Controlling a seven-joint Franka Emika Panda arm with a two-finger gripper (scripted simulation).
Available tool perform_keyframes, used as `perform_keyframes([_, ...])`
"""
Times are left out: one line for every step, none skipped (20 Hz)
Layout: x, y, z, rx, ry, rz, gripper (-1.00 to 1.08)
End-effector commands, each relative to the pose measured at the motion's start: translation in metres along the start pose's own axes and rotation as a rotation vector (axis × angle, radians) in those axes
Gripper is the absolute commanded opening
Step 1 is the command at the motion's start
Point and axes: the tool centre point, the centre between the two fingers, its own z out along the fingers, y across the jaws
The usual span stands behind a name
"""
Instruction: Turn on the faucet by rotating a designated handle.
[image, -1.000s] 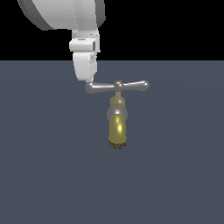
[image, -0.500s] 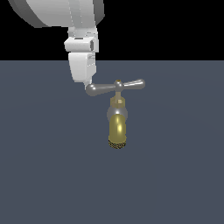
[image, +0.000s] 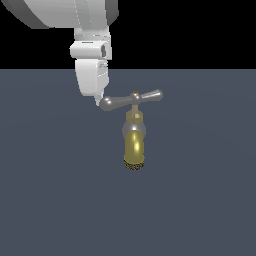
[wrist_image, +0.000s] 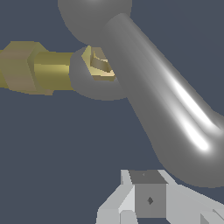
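Your largest landmark is the dark grey table (image: 60, 200), which fills the lower part of the exterior view below a black background. The white arm (image: 75, 15) comes down from the top toward that view's left, and its jaws (image: 98, 101) end in a narrow tip below the table's far edge line.

The faucet (image: 134, 145) stands on the table near the middle of the exterior view, its brass-gold spout (image: 134, 149) curving down toward the camera and ending in a speckled rim. Across its top lies the handle (image: 131, 100), a silver crossbar, tilted so that the end on the exterior view's right sits higher than the other.

You will find the jaws' tip just beside the handle's lower, rounded end, touching it or nearly so; the pictures do not settle which. In the wrist view the handle (wrist_image: 166, 113) runs large and close above a pale finger (wrist_image: 148, 199), with the brass stem (wrist_image: 39, 70) beyond. You cannot tell how far the jaws are parted, and nothing shows between them.

Against the picture from half a second ago, the jaws have shifted slightly toward the exterior view's left, and the handle has turned a little further, its near end following the tip.
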Motion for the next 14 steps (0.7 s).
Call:
perform_keyframes([0.011,0.008,0.0,-0.005,0.003,0.011,-1.0])
perform_keyframes([0.013,0.011,0.0,-0.005,0.002,0.01,-1.0])
perform_keyframes([0.015,0.013,0.0,-0.005,0.002,0.01,-1.0])
perform_keyframes([0.017,0.016,0.0,-0.006,0.002,0.01,-1.0])
perform_keyframes([0.019,0.019,0.0,-0.006,0.002,0.01,-1.0])
perform_keyframes([0.021,0.022,0.0,-0.006,0.002,0.01,-1.0])
perform_keyframes([0.022,0.025,0.0,-0.007,0.002,0.009,-1.0])
perform_keyframes([0.024,0.027,0.0,-0.007,0.002,0.009,-1.0])
perform_keyframes([0.026,0.03,0.0,-0.007,0.002,0.009,-1.0])
perform_keyframes([0.028,0.033,0.0,-0.007,0.001,0.009,-1.0])
perform_keyframes([0.03,0.036,0.0,-0.007,0.001,0.009,-1.0])
perform_keyframes([0.032,0.039,0.0,-0.007,0.001,0.009,-1.0])
perform_keyframes([0.033,0.041,0.0,-0.008,0.001,0.008,-1.0])
perform_keyframes([0.035,0.044,0.0,-0.008,0.001,0.008,-1.0])
